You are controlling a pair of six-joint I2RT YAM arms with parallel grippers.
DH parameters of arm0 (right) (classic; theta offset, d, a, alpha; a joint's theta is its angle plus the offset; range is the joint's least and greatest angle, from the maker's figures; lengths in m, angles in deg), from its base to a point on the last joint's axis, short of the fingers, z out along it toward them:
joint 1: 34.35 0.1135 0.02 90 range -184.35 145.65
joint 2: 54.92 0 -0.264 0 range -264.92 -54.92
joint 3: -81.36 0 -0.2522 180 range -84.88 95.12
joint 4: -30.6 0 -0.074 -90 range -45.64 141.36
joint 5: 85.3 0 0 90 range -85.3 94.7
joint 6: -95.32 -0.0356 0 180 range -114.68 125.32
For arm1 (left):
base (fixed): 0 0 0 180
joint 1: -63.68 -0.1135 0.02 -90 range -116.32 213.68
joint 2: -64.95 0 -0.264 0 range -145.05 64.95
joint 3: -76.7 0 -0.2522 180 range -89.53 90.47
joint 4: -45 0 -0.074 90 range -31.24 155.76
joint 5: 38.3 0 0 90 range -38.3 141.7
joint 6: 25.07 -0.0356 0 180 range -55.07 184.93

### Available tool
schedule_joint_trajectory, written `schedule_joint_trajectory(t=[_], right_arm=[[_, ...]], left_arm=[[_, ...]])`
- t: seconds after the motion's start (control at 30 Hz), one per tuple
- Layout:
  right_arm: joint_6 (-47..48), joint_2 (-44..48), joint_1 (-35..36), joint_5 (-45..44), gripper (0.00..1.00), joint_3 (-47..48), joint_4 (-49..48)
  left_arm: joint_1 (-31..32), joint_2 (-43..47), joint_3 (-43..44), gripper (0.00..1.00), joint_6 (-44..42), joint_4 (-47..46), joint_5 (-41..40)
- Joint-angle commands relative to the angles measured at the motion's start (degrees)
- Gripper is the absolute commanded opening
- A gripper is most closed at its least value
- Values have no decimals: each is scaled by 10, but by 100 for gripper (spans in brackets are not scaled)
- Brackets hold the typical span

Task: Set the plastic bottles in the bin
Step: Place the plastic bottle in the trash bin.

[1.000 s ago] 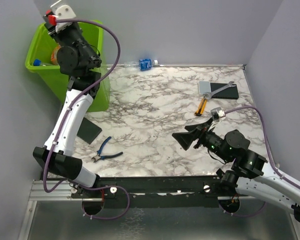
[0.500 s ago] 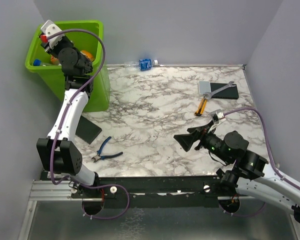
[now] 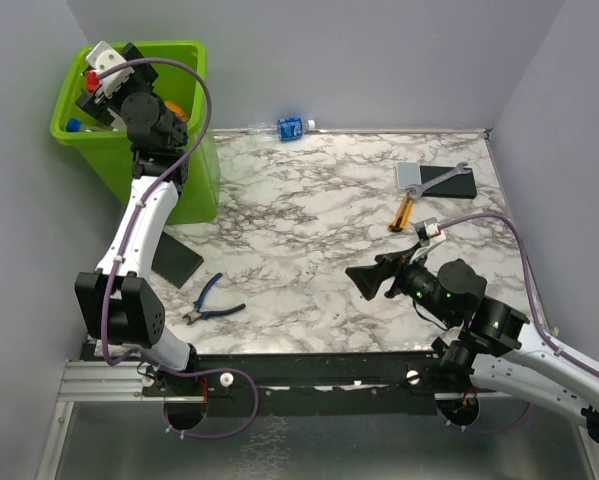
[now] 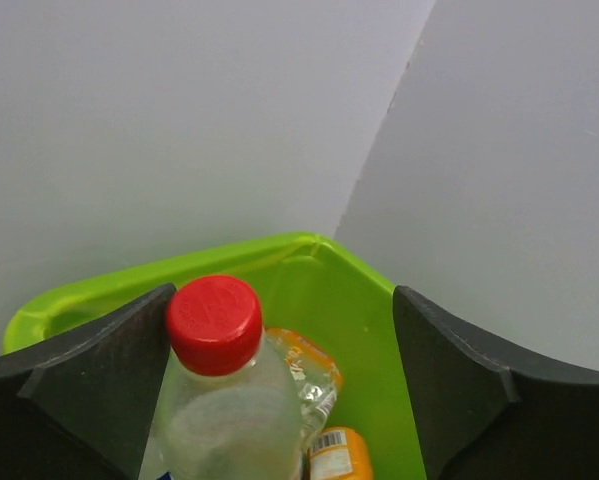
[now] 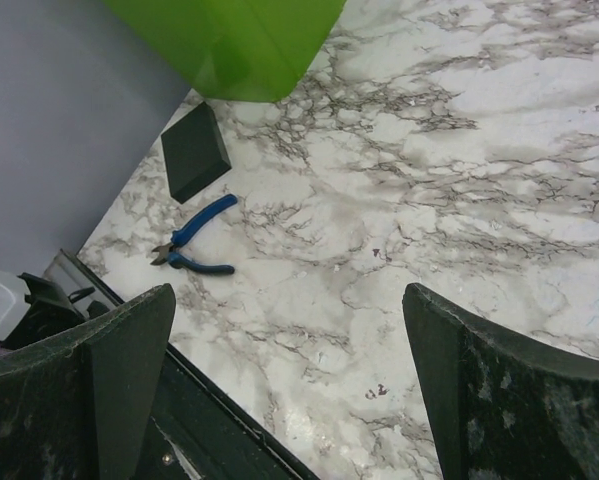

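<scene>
Red-capped bottle (image 4: pixel 214 400) sits loose between the left fingers (image 4: pixel 89 380), which have just sprung apart above the bin (image 4: pixel 354 300), so it is released to drop in. Right fingers (image 5: pixel 99 370) hang spread and empty. Another bottle (image 3: pixel 287 128) waits at the far edge of the table (image 3: pixel 319 230).

My overhead camera sits high at 6 o'clock, behind the arm bases, and looks down over the whole marble table (image 3: pixel 309 230), far enough back to take in the green bin (image 3: pixel 194 190) at 10 o'clock. The left wrist camera is tight over that bin's mouth, facing its far corner and the grey walls, and shares the bin and the red-capped bottle with the overhead. The right wrist camera, closer to the tabletop, looks toward 9 o'clock and shares the blue pliers (image 5: pixel 194 240), the black pad (image 5: pixel 195 152) and the bin's foot with the overhead.
</scene>
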Motion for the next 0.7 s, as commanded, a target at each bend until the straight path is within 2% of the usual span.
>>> schedule_joint_trajectory(t=[0.0,0.07,0.27,0.4,0.67], right_arm=[[12,-3,4,-18,100,8,11],[12,-3,4,-20,100,9,13],[12,-2,4,-28,100,12,21],[8,-6,4,-36,100,11,22],[-4,-20,4,-82,100,10,16]], left_arm=[[29,27,31,93,14,21,35],[54,36,43,99,13,30,48],[177,48,66,99,-21,42,78],[258,43,72,99,-36,89,117],[380,67,10,99,-35,191,210]])
